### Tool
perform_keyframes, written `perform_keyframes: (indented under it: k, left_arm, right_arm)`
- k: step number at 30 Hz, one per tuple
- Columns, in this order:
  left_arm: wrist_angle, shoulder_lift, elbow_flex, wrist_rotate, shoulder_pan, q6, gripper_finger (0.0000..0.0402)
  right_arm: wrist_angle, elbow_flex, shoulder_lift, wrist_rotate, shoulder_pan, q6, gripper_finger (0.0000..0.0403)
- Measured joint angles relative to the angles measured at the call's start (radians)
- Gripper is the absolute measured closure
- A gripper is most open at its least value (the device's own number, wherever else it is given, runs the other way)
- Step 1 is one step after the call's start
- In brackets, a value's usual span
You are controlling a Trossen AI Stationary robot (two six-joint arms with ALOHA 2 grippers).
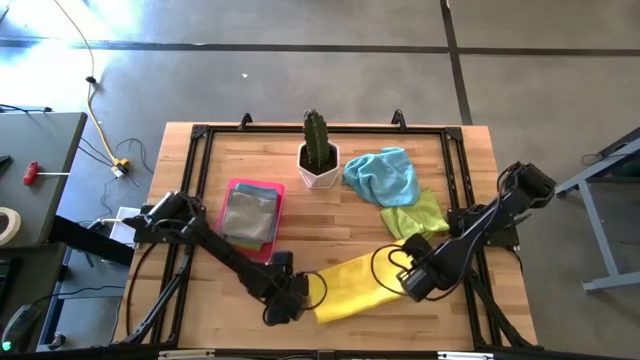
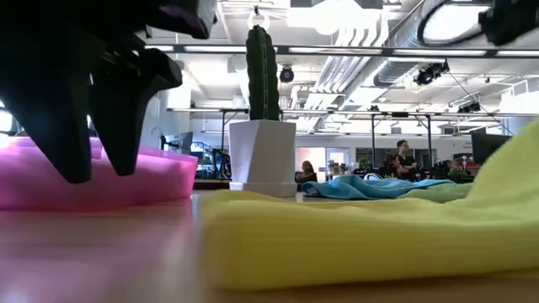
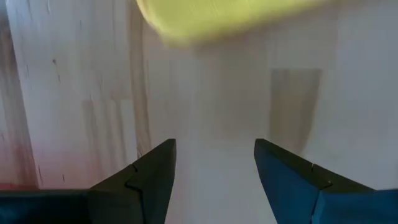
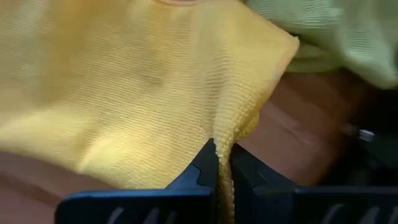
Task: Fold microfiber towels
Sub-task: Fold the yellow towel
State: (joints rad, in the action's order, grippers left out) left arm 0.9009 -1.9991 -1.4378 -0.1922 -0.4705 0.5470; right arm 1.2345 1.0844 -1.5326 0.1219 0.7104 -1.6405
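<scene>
A concrete floor surrounds the wooden desk (image 1: 340, 240). On it the yellow towel (image 1: 352, 285) lies long and slanted, its far end rising toward the lime green towel (image 1: 415, 215) and the light blue towel (image 1: 385, 175). A grey towel (image 1: 250, 215) sits in the pink tray (image 1: 232, 188) beside a potted cactus (image 1: 318, 150). The high and right wrist views show the right gripper (image 4: 222, 163), its fingers pinched on the yellow towel's edge. The left gripper (image 3: 214, 162) reaches low over bare wood just beside the towel's near end, fingers wide and holding nothing.
</scene>
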Motion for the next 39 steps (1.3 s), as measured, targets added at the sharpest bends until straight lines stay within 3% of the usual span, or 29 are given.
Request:
perform_keyframes:
  k: [3, 7, 22, 31, 39]
  left_arm:
    - [0.020, 0.000, -0.012, -0.006, -0.010, 0.017, 0.0193]
    - [0.049, 0.000, -0.029, -0.011, -0.022, 0.025, 0.0193]
    - [0.053, 0.002, -0.040, -0.032, -0.097, 0.026, 0.0193]
    - [0.054, 0.002, -0.040, -0.067, -0.150, 0.026, 0.0193]
    - [0.055, 0.002, -0.040, -0.081, -0.161, 0.026, 0.0193]
  right_arm:
    - [0.074, 0.084, 0.001, -0.018, -0.004, -0.010, 0.0402]
    - [0.002, 0.147, -0.005, -0.027, -0.023, -0.002, 0.0402]
    - [-0.561, 0.268, -0.247, 0.055, -0.138, 0.306, 0.0403]
    - [-0.663, 0.335, -0.407, 0.048, -0.161, 0.368, 0.0403]
    - [-0.721, 0.348, -0.440, 0.067, -0.161, 0.410, 0.0403]
